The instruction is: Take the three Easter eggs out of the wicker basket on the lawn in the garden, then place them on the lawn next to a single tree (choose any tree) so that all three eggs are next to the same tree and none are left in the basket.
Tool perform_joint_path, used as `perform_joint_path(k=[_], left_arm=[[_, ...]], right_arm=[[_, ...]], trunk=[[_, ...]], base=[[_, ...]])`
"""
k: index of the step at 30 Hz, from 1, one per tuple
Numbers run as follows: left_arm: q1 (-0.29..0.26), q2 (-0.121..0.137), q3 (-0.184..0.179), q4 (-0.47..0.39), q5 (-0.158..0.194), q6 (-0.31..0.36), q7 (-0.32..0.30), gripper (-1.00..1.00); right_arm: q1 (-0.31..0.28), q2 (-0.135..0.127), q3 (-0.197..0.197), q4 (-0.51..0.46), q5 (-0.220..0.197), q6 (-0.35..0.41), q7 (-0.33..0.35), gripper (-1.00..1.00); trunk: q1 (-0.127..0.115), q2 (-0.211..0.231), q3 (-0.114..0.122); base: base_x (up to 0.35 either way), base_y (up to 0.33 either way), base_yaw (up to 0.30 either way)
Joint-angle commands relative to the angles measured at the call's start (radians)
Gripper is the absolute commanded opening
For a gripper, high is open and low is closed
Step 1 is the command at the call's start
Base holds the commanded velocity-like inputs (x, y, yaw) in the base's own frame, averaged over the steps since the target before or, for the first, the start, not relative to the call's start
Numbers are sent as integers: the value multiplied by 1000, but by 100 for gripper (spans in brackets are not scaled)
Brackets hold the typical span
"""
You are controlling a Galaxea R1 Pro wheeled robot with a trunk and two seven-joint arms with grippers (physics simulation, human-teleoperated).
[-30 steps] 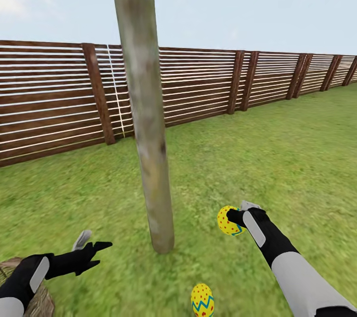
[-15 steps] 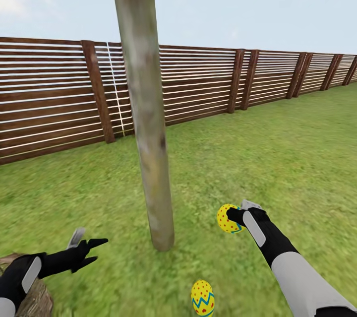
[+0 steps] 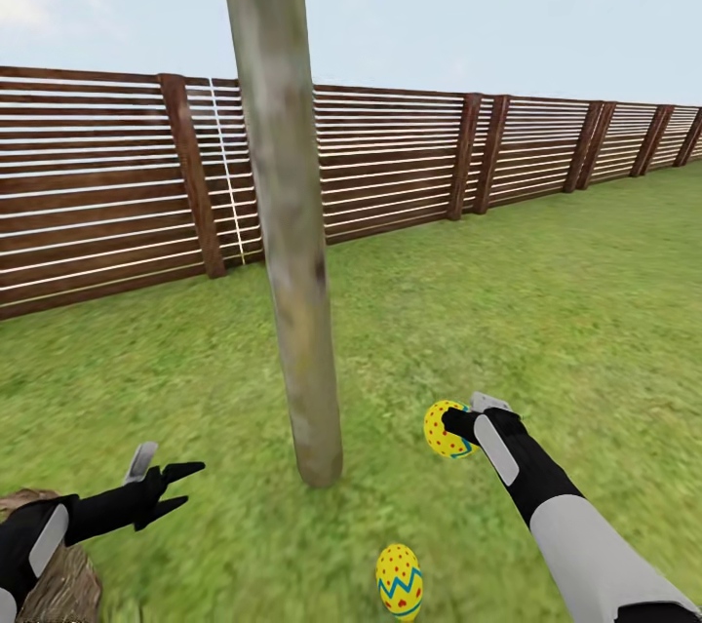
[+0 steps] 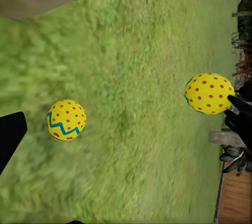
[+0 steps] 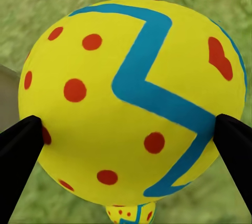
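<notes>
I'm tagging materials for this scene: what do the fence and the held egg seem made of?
Fence: dark brown wood, matte, shown by its horizontal slats and posts. Easter egg in the right gripper: smooth, painted-looking shell, yellow with red dots and a blue zigzag; the underlying material is unclear.

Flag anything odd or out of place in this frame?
Nothing stands out. One egg lies intact on the lawn near the tree; the right gripper holds a second egg above the grass. The left gripper is open and empty, beside the wicker basket.
</notes>
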Motion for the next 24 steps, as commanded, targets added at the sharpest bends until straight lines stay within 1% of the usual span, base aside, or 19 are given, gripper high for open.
perform_joint_path(k=[1, 3, 7, 19, 24], left_arm=[[-1, 0, 2, 0, 0, 5, -4, 100], [-1, 0, 2, 0, 0, 5, -11, 100], [0, 0, 1, 0, 0, 5, -25, 100], [0, -2, 0, 0, 0, 5, -26, 100], [0, -2, 0, 0, 0, 5, -26, 100]], right_arm=[[-1, 5, 6, -2, -9, 2, -10, -100], [-1, 10, 6, -2, -8, 2, -10, -100], [-1, 12, 6, -2, -8, 1, -10, -100], [-1, 12, 6, 1, -10, 1, -10, -100], [-1, 13, 7, 54, -5, -1, -10, -100]], trunk=[[4, -8, -4], [11, -22, -10], [27, -50, -23], [73, -134, -61], [92, -169, -76]], base=[[0, 0, 0], [0, 0, 0], [0, 0, 0], [0, 0, 0], [0, 0, 0]])
